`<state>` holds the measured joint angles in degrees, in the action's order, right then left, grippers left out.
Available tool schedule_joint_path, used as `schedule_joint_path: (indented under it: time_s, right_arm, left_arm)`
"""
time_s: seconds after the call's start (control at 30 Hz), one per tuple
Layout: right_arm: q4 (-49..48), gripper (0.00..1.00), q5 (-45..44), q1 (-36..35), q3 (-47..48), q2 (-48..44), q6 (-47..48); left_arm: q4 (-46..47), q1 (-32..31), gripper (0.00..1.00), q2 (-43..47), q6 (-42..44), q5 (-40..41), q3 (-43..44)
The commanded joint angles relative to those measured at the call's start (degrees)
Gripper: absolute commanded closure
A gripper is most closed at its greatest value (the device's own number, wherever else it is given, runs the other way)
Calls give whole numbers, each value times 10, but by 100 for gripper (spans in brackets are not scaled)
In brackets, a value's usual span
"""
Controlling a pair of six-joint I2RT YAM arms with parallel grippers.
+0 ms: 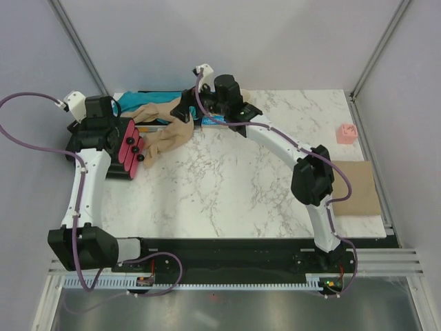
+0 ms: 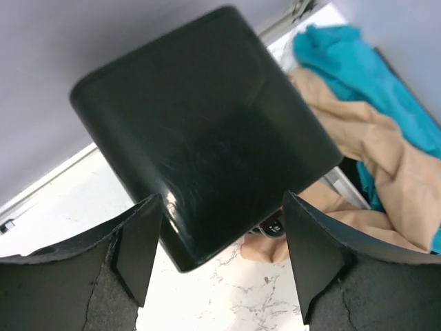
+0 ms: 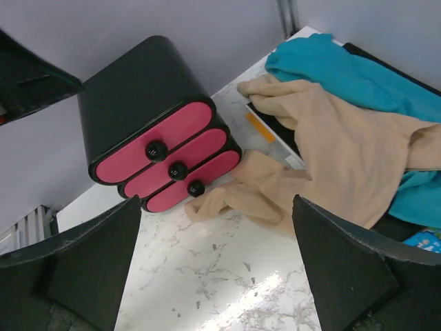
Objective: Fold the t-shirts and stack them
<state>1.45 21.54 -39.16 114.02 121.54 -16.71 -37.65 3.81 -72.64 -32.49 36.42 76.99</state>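
Observation:
The t-shirts lie in a crumpled heap at the back left of the table: tan-beige cloth (image 1: 165,134) spills forward and a teal-blue garment (image 1: 141,101) lies behind it. The right wrist view shows the tan cloth (image 3: 331,145) draped over the teal one (image 3: 344,69). My right gripper (image 1: 196,114) hovers well above the heap's right side, open (image 3: 217,227), with bare marble between its fingers. My left gripper (image 1: 93,138) is at the far left, open (image 2: 222,227), just above a black drawer unit (image 2: 200,131). Tan cloth (image 2: 372,145) and teal cloth (image 2: 358,62) show beyond it.
The black drawer unit with three pink fronts (image 1: 129,148) stands left of the heap, and a tan sleeve reaches its base (image 3: 213,200). A black board (image 3: 279,134) and a colourful book (image 3: 424,240) lie under the cloth. A pink object (image 1: 346,133) and a brown mat (image 1: 355,187) sit at the right.

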Motion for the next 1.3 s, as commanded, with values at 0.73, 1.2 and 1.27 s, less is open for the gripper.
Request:
schedule_joint_path:
  time_s: [0.73,1.2,1.27]
  right_arm:
    - [21,2,16,-13,-70,37,42]
    - [-44,2,56,9,-188,14,13]
    - [-48,2,61,10,-197,18,12]
  left_arm:
    - [-16,219,25,-244,37,-128,225]
    - [10,236,28,-269,-26,-137,183]
    - [11,237,28,-249,-48,-108,151]
